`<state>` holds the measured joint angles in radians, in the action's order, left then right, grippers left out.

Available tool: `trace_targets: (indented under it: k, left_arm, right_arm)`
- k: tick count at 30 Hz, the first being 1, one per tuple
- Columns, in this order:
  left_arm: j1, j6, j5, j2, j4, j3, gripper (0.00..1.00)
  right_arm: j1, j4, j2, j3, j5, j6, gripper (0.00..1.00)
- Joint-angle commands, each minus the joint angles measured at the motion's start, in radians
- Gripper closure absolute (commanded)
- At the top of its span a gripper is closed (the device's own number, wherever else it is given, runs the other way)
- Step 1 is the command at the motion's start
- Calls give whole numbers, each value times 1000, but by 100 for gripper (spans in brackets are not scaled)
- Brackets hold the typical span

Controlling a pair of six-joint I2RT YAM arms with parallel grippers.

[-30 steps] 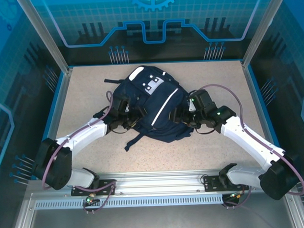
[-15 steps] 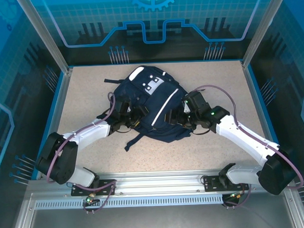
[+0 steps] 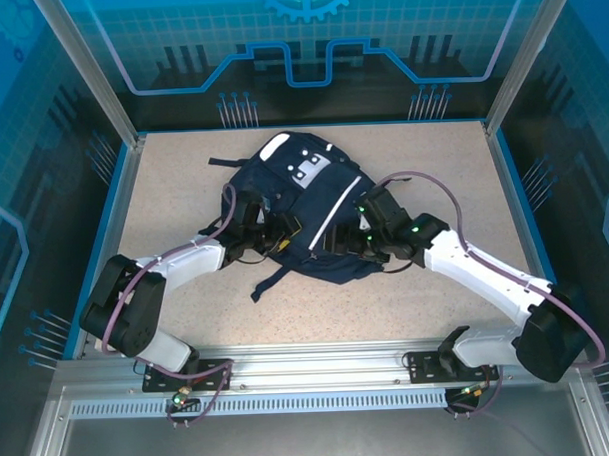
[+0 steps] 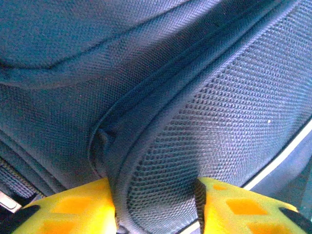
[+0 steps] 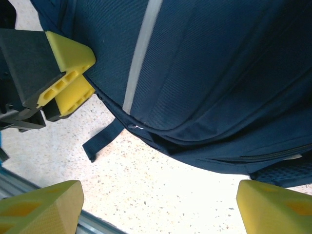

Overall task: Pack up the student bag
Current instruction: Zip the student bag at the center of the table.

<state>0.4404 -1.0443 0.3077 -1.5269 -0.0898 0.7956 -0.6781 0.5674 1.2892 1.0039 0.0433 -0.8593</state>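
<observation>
Counter [image 3: 173, 183]: speckled beige, and it carries the whole job. Your student bag [image 3: 283, 184] lies flat on it, about mid-width and toward the far side, with its white patch [image 3: 279, 146] at the far end. A white stripe [image 3: 329, 212] runs diagonally down the navy front.

Left arm [image 3: 176, 264]: it reaches in from the near left corner, wrist over the bag's left flank. Right arm [image 3: 476, 272]: it reaches in from the near right, wrist over the bag's near right edge.

Left tool [image 4: 156, 214]: closing on the bag. Your left wrist view shows a padded mesh fold and its piped seam standing between the two yellow fingers [image 4: 73, 214], the fabric not yet gripped.

Right tool [image 5: 156, 209]: fingers wide apart and holding nothing. Bare counter and the bag's near hem lie between them.

A dark strap [image 5: 102, 139] trails off the hem onto the counter, just below the stripe's end. Whether the bag's zip is open cannot be told.
</observation>
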Motion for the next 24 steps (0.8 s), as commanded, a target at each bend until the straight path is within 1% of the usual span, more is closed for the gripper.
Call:
trace_targets:
  k: [1, 3, 8, 15, 18, 21, 24]
  left_arm:
    - [-4, -40, 72, 12, -71, 24, 65]
    - [-4, -69, 79, 12, -76, 20, 72]
    - [-4, -130, 85, 8, -112, 14, 83]
    - [-4, -174, 78, -4, -124, 21, 93]
    - [-3, -189, 74, -1, -133, 18, 98]
    - [-3, -195, 73, 2, -134, 17, 100]
    - [-3, -197, 74, 2, -133, 20, 100]
  right_arm:
    - [-74, 42, 55, 59, -119, -1, 18]
    - [-119, 50, 98, 80, -189, -20, 19]
    - [-194, 34, 211, 128, -257, -81, 25]
    - [-244, 22, 361, 204, -291, -198, 53]
    - [-253, 31, 404, 227, -320, -251, 61]
    - [-252, 34, 426, 235, -356, -289, 64]
    - [-251, 58, 446, 253, -400, -312, 63]
